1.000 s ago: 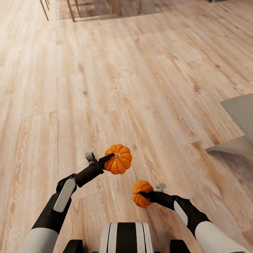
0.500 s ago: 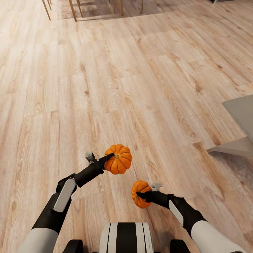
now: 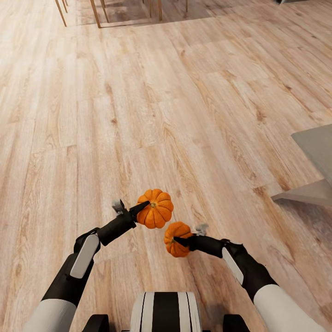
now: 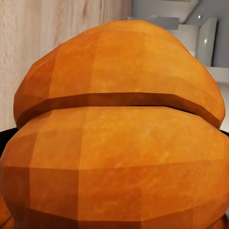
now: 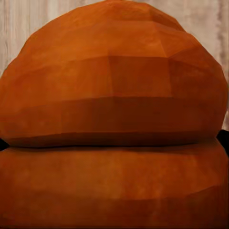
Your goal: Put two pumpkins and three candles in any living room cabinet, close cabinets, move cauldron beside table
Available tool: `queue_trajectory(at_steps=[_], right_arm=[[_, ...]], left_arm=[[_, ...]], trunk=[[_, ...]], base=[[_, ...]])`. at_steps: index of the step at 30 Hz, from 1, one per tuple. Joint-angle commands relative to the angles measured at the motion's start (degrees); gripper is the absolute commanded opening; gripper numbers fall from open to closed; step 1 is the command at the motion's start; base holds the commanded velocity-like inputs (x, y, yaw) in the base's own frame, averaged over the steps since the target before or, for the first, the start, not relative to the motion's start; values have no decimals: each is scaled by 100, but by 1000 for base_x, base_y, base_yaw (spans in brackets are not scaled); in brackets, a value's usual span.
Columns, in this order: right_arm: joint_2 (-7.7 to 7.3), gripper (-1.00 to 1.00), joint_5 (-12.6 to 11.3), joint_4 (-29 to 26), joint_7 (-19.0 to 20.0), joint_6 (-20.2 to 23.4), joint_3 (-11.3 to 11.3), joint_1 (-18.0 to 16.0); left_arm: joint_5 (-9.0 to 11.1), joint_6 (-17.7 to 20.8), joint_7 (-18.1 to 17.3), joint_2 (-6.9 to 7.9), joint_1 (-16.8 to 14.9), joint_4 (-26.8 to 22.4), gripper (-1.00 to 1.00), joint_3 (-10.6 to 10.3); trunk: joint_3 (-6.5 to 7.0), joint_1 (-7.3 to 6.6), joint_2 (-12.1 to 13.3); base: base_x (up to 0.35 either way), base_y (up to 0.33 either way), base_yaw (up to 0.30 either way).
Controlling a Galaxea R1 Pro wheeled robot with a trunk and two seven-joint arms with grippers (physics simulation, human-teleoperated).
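Note:
Two small orange pumpkins hang above the wood floor in the head view. My left gripper (image 3: 144, 207) is shut on the upper pumpkin (image 3: 157, 216); close up in the left wrist view, that pumpkin (image 4: 119, 143) blocks nearly everything behind it. My right gripper (image 3: 177, 240) is shut on the lower pumpkin (image 3: 175, 240), whose orange skin (image 5: 114, 119) crowds the right wrist view. The two pumpkins sit close together, almost touching. The candles, cabinet and cauldron are out of view.
Pale plank floor (image 3: 138, 115) stretches ahead. Wooden chair or table legs (image 3: 94, 11) stand at the far top left. A grey angular piece of furniture (image 3: 309, 175) juts in at the right edge. White furniture (image 4: 191, 33) shows behind the pumpkin in the left wrist view.
My right arm has swung left and slightly up, bringing its pumpkin close beside the left one. The left arm has stayed put. The view shifted slightly at first.

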Motion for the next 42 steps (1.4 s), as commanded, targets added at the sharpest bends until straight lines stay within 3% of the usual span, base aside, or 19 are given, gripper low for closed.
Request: queue_trajectory(at_steps=[1,4,7,13,14,16,21,27,42], right_arm=[[-27,-100,2,-19,69,19,-8,1],[-120,-100,-6,-111,186,49,-99,1],[-209,-100,-9,-137,209,56,-359,1],[-295,-100,-10,-143,276,64,-523,1],[-319,-100,-10,-147,330,106,-652,1],[-326,-100,-5,-148,369,296,-806,1],[-331,-100,-1,-215,495,664,-1205,1],[-335,-100,-1,-236,530,710,-1274,1],[-324,-100,7,-228,684,715,-1270,1]], left_arm=[[7,5,-10,2,0,-10,-100,0],[12,9,-47,10,0,-68,-100,0],[23,9,-76,62,0,-184,-100,1],[54,14,-122,113,34,-460,-100,19],[59,17,-273,262,46,-563,-100,24],[63,18,-464,407,57,-600,-100,34],[56,18,-833,523,80,-571,-100,244],[55,18,-883,532,82,-552,-100,296],[37,18,-859,525,82,-540,-100,299]], trunk=[[0,0,0],[0,0,0],[0,0,0],[0,0,0],[0,0,0],[0,0,0],[0,0,0],[0,0,0],[-332,39,-20]], base=[[0,0,0],[0,0,0],[0,0,0],[0,0,0],[0,0,0],[0,0,0],[0,0,0],[0,0,0],[0,0,0]])
